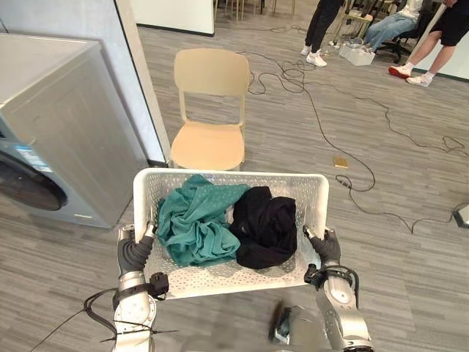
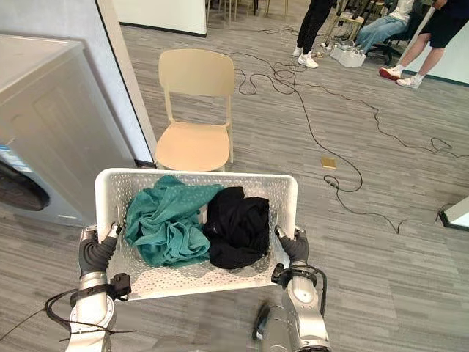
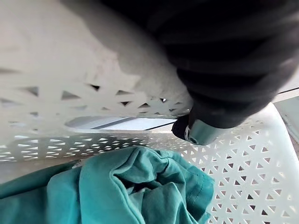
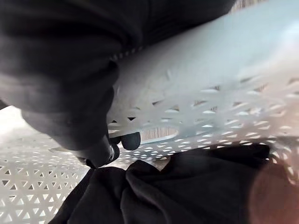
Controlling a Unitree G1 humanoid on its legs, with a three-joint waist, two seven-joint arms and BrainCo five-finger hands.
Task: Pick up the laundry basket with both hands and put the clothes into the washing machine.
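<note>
Plastic of the white perforated laundry basket (image 1: 231, 174) looks stiff and light, so its side handle slots are the sound hold. The left robot hand (image 1: 135, 251) and right robot hand (image 1: 325, 246) each curl fingers through one, carrying it between them, near the washing machine (image 1: 58, 139). The teal garment (image 1: 192, 220) and black garment (image 1: 265, 226) inside are soft, loose, and likely to slide if it tilts.

A test lab: washing machine (image 1: 51, 132), loose cables (image 1: 287, 73) on the floor, seated people (image 1: 386, 28).
</note>
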